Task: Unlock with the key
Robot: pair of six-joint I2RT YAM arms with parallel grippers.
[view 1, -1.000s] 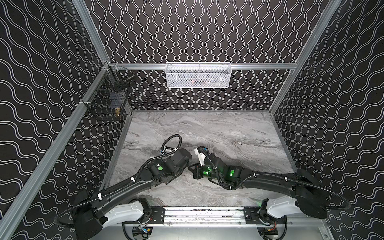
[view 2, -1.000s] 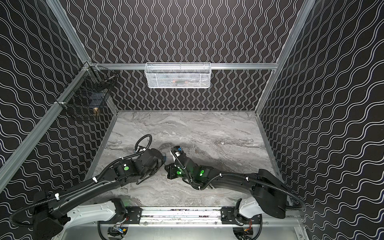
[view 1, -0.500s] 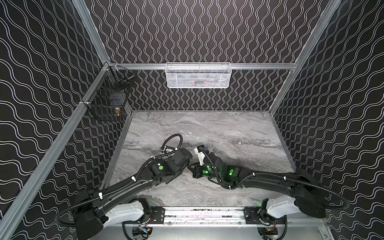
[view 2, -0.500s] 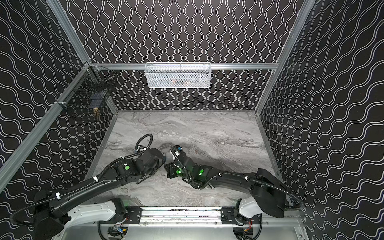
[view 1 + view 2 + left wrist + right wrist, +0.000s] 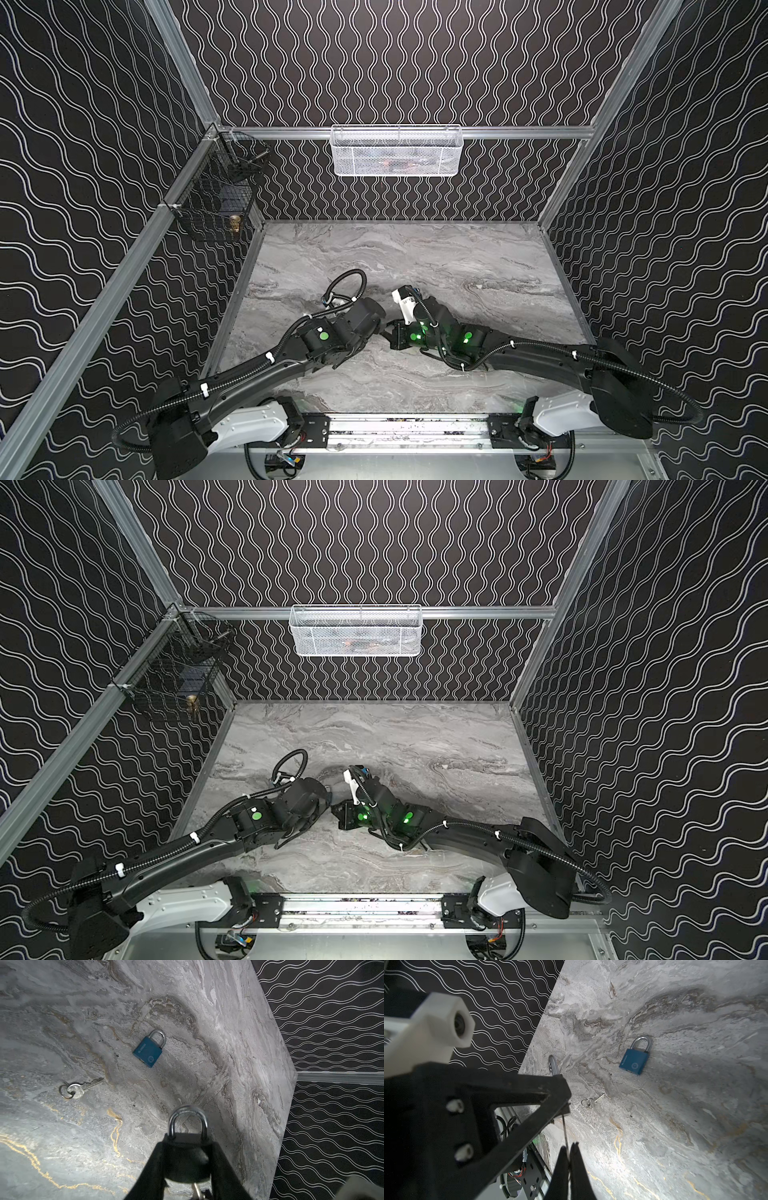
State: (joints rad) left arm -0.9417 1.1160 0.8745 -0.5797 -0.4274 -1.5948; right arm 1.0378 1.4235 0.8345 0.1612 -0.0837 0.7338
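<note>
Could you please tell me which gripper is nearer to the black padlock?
Left. The left gripper grips the black padlock by its body; the right gripper, shut on the key, sits off the lock's keyway end without touching it.

You can read 1 word here: BLOSSOM, in pale capitals, runs along 1 edge of the face of the blue padlock (image 5: 148,1052), which lies flat on the marble tabletop (image 5: 62,1022). The left wrist view gives it to you most clearly. In the right wrist view the same line of letters shows on the padlock (image 5: 634,1061) but is too small to spell out. Beside the word sits a round emblem (image 5: 150,1059); its inner marks are too fine to read. The black padlock (image 5: 187,1159) is too dark for you to make out any lettering.
</note>
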